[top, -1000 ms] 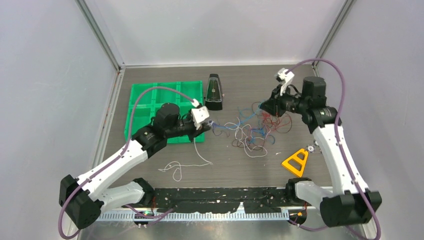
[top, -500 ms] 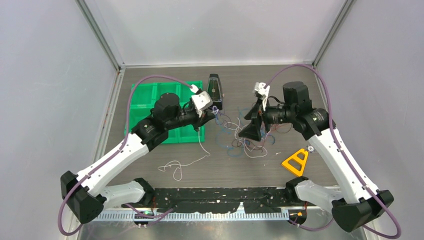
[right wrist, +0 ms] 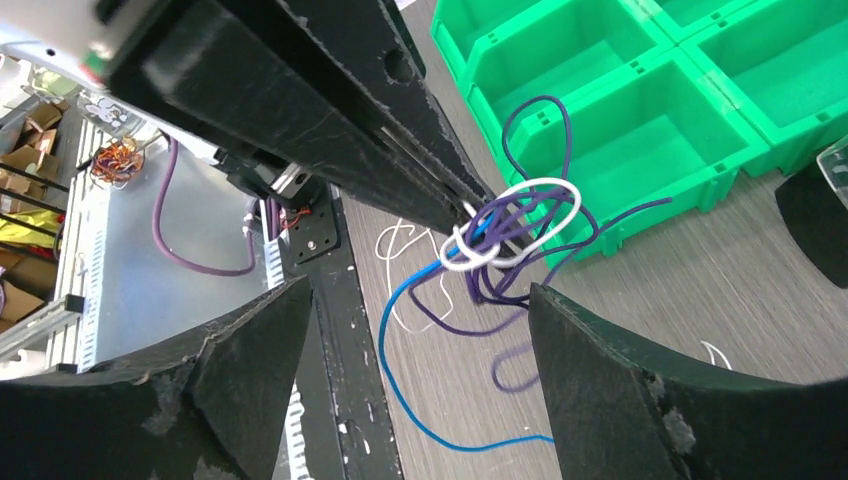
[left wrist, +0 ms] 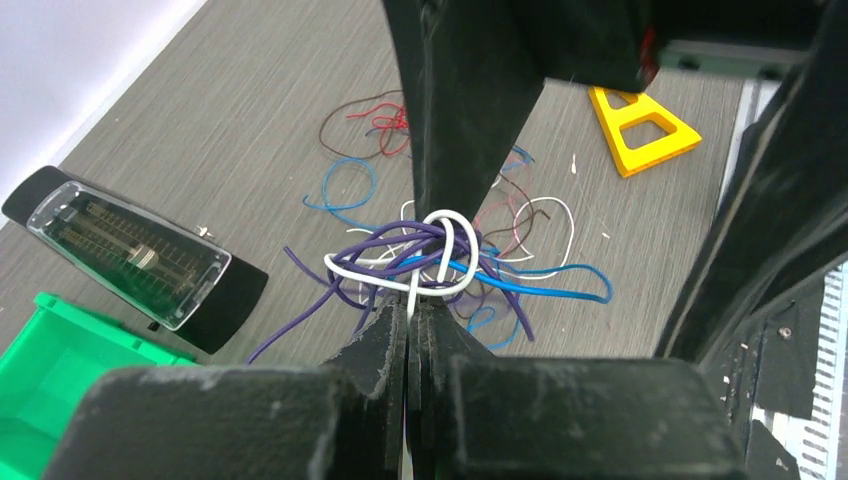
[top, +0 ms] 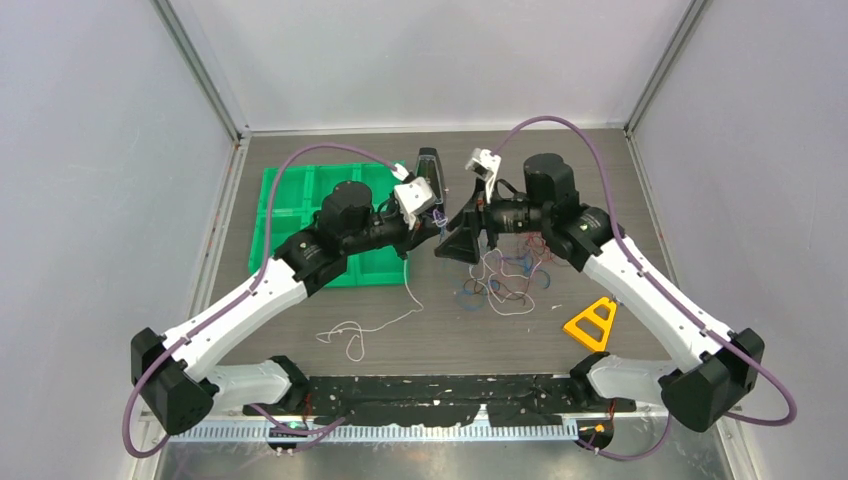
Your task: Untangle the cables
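Note:
My left gripper [left wrist: 410,315] is shut on a white cable, just below a knot of cables [left wrist: 440,250] in white, purple and blue that hangs above the table. In the top view the left gripper [top: 432,224] sits mid-table beside the metronome. My right gripper [right wrist: 418,290] faces it and stands open, one finger on each side of the knot of cables [right wrist: 510,230], touching nothing. A blue cable [right wrist: 420,380] trails down from the knot. More red, blue and white cables [top: 505,280] lie in loops on the table under the right arm.
A green compartment tray [top: 300,215] lies at the left, and a black metronome [top: 428,165] stands behind the grippers. A yellow triangle [top: 592,322] rests at the front right. One loose white cable [top: 370,325] runs along the table near the front.
The right arm swung left from the far right cable pile to face the left gripper, and its jaws opened. The left gripper rose and moved right with its cable.

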